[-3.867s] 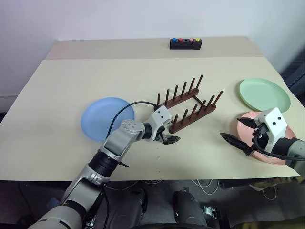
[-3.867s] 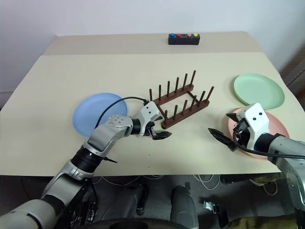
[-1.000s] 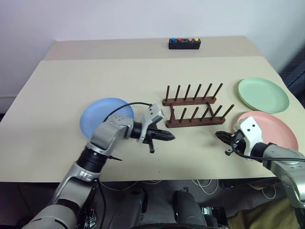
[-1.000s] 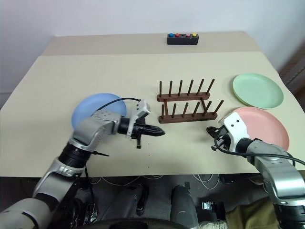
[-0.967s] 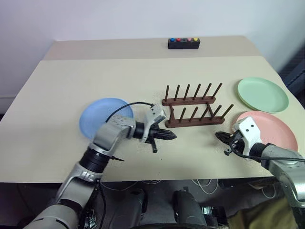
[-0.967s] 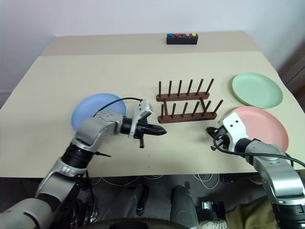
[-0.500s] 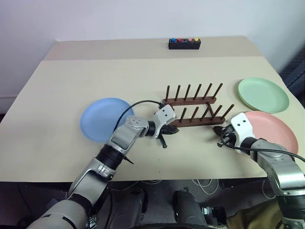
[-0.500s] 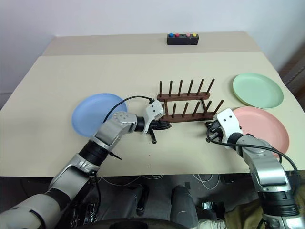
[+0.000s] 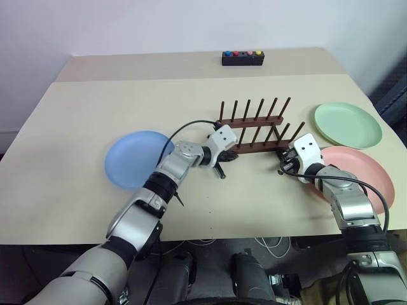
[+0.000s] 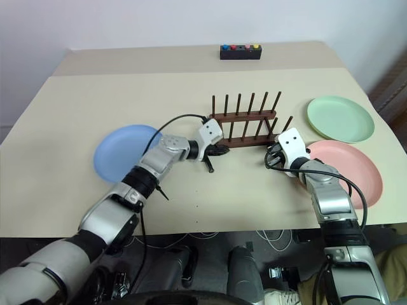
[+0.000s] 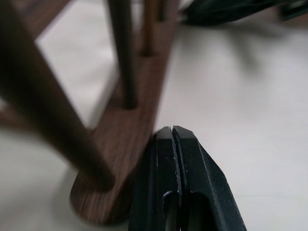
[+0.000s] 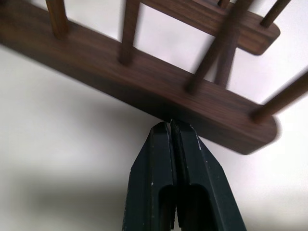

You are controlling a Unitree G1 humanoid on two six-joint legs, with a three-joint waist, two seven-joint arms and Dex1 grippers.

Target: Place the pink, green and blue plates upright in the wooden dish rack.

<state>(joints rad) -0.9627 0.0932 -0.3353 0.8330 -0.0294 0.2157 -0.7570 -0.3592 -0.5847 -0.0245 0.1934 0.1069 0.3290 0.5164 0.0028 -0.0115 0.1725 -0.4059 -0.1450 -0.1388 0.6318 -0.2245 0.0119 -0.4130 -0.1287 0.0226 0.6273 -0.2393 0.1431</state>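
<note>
Both tools are closed and empty, tips pressed up to the near rail of the wooden dish rack [image 9: 254, 135]. The left tool [image 9: 226, 158] noses against the rail's left end, the right tool [image 9: 284, 162] against its right end, and the wrist views put each pair of shut fingers right at the wood. My read: they're nudging the rack square, not gripping it, so the peg rows run along the desk's front edge before any plate goes in.

Compared with a second ago, both arms have pushed the rack a little farther from the front edge. A few seconds back the rack sat skewed; now it runs parallel to the front edge.

The rack stands mid-desk, empty. The blue plate [image 9: 133, 159] lies flat toward the left edge, the pink plate [image 9: 362, 175] flat near the front right corner, the green plate [image 9: 348, 124] just behind it. The button box [image 9: 243, 58] sits at the far edge.
</note>
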